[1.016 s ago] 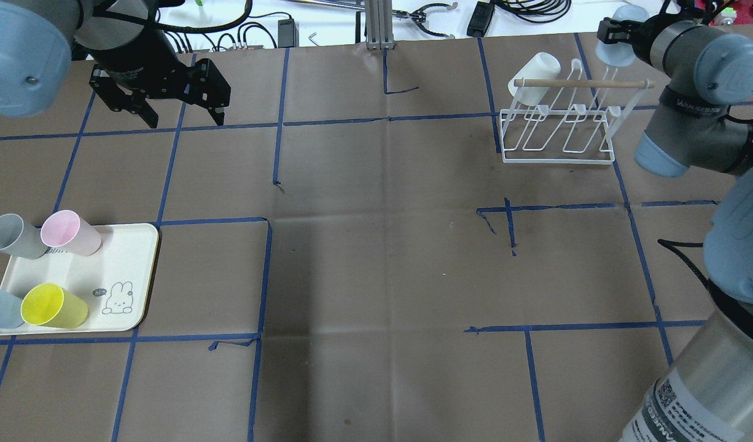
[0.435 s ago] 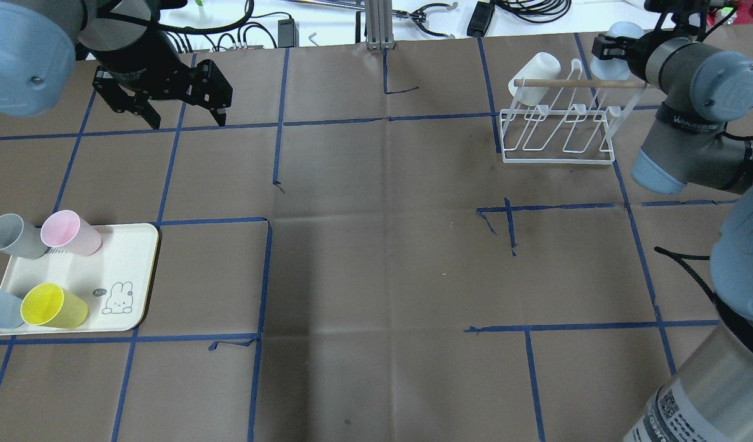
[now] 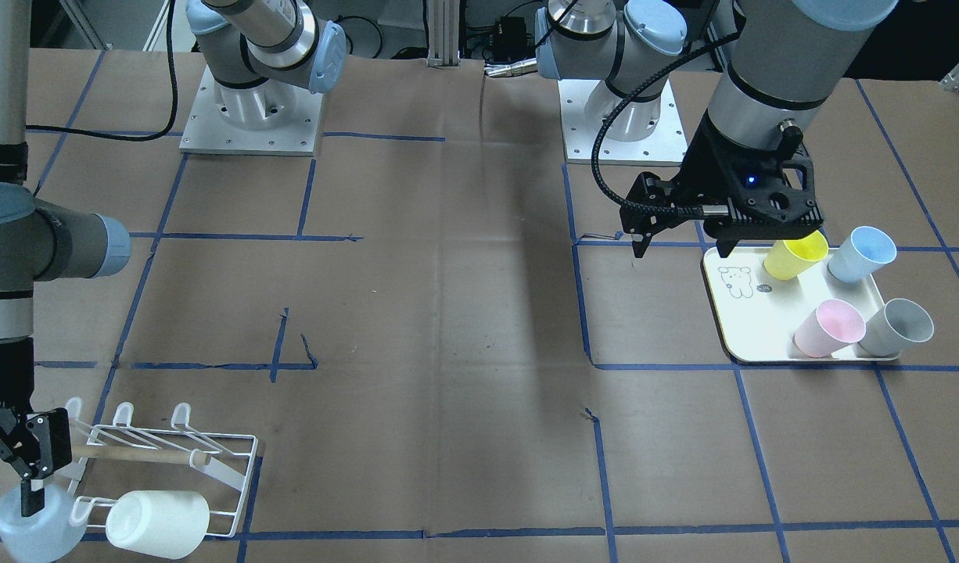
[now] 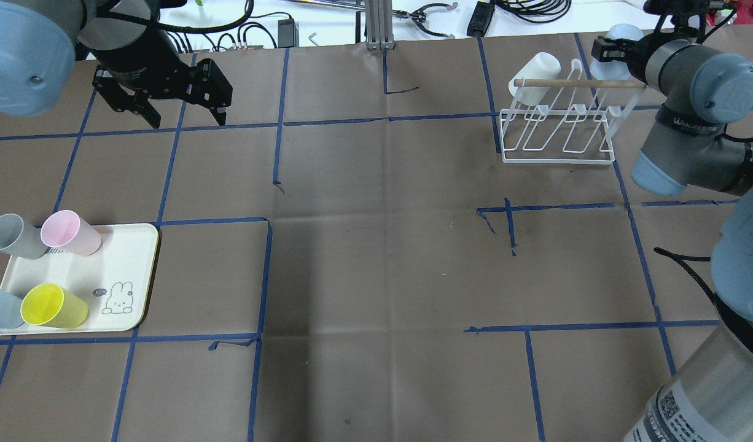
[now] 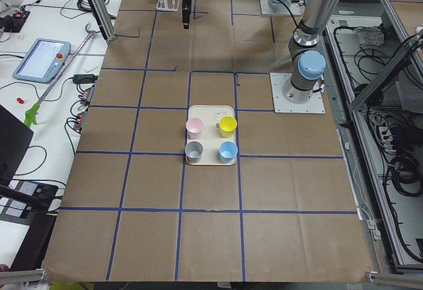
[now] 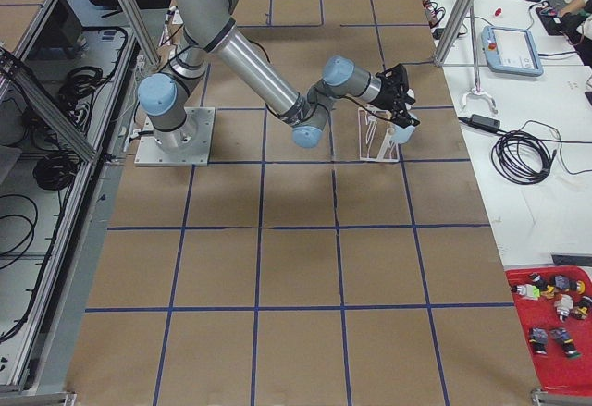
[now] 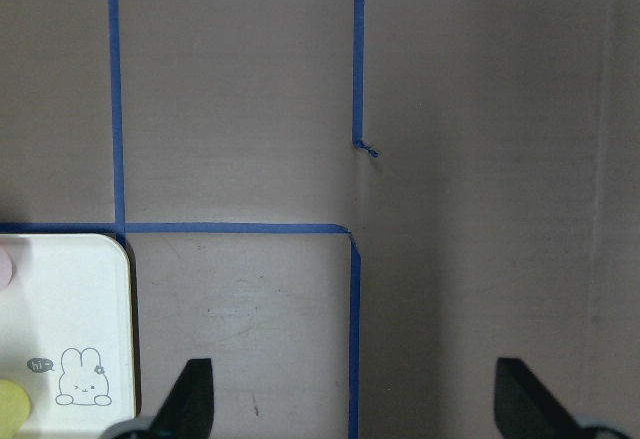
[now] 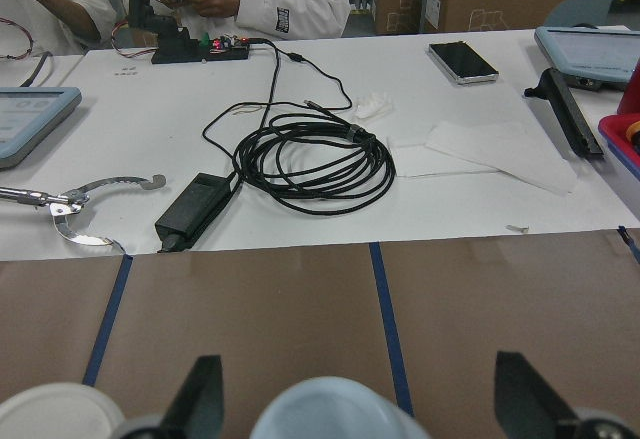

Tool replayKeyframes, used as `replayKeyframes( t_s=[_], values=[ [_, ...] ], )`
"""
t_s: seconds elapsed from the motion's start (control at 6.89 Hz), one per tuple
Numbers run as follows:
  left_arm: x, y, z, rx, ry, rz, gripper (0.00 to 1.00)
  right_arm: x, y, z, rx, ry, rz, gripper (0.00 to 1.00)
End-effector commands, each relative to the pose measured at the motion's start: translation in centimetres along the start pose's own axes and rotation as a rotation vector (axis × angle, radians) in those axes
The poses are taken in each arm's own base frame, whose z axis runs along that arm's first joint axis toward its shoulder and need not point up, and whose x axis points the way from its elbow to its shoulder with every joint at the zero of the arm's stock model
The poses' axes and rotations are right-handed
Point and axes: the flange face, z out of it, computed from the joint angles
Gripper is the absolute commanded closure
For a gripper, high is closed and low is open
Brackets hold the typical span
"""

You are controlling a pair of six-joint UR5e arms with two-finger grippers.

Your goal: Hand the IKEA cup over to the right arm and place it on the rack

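One pale-blue cup (image 3: 37, 525) — let go by right pincer (image 3: 27, 486).

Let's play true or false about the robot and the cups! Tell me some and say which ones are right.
1. The right gripper has let go of a pale blue cup. True.
2. The left gripper holds a yellow cup. False: it is open and empty.
3. Four cups stand on the tray. True.
4. The rack has no cups on it. False: a white cup sits on it.
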Motion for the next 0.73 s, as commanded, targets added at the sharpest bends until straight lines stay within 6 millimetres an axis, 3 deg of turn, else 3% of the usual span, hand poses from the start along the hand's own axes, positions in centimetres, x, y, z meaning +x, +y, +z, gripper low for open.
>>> replayKeyframes(
  t_s=[0.0,0.15,0.44,0.58],
  values=[
    [0.0,0.0,-0.1,0.005,0.001,0.000,0.01,0.0,-0.3,0.0,0.004,-0.003,0.010,0.00],
    [0.0,-0.1,-0.2,0.010,0.001,0.000,0.01,-0.3,-0.9,-0.4,0.014,-0.009,0.004,0.00],
    [0.0,-0.1,-0.2,0.010,0.000,0.000,0.01,-1.0,-3.6,-3.1,0.042,-0.007,-0.008,0.00],
    [0.0,-0.1,-0.2,0.013,-0.001,0.000,0.01,-1.1,-4.2,-3.8,-0.031,-0.014,0.013,0.00]
  ],
)
